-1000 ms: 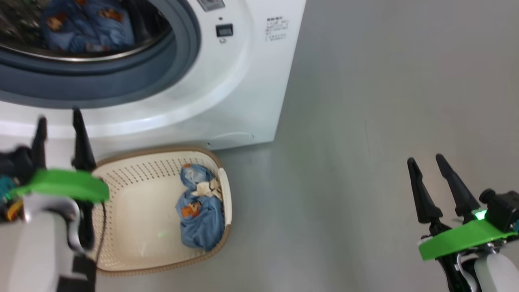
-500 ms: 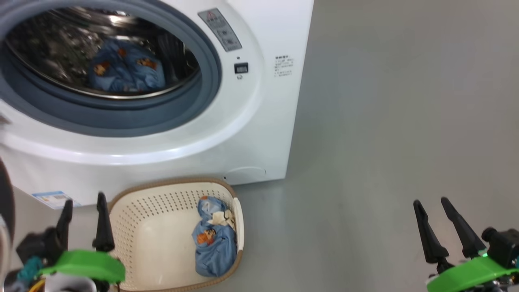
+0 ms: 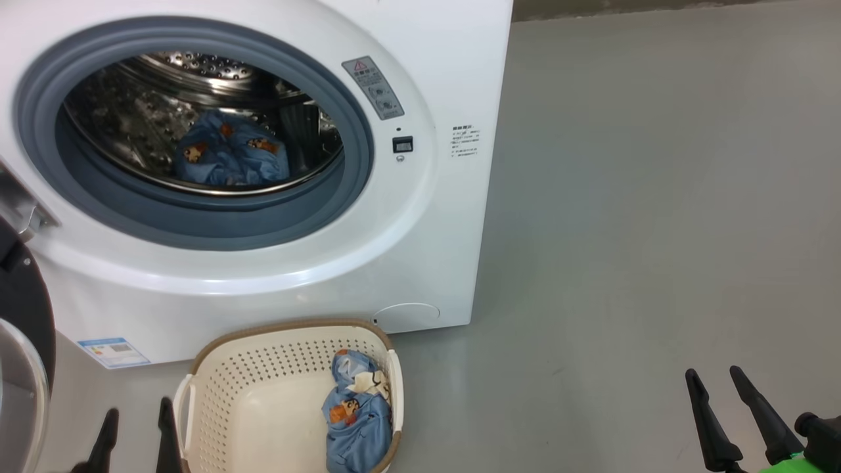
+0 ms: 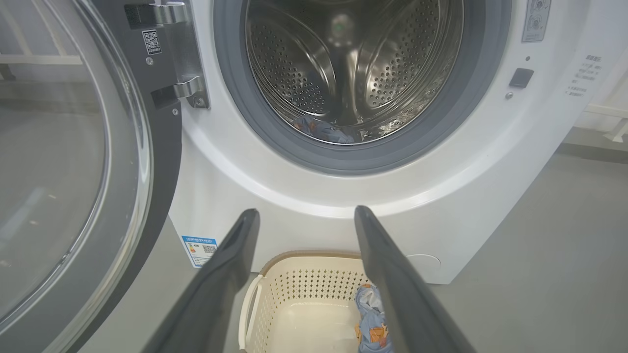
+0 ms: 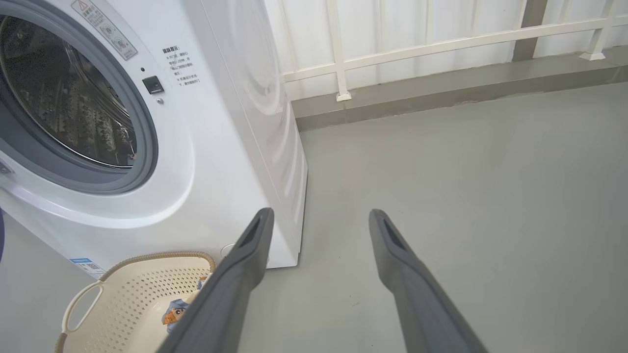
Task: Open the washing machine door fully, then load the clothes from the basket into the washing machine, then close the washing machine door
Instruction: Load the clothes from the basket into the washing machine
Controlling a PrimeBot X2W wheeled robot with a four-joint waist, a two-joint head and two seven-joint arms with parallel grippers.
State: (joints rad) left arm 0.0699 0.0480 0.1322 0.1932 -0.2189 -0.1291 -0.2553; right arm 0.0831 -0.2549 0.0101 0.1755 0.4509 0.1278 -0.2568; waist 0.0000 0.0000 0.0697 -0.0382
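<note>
Both are gaping wide, holding nothing: left gripper [image 3: 136,430], right gripper [image 3: 713,378], over grey floor [image 3: 657,230]. basket [image 3: 289,326] is sitting at 6 o'clock of washing machine [image 3: 420,249], one clothes bundle [image 3: 355,420] inside, second bundle [image 3: 230,154] in drum [image 3: 131,118].

Head cam, high up, looks down on the washing machine [image 3: 420,263] front and basket [image 3: 263,361]. Left wrist cam low, close, square-on; right wrist cam oblique. All share basket.
</note>
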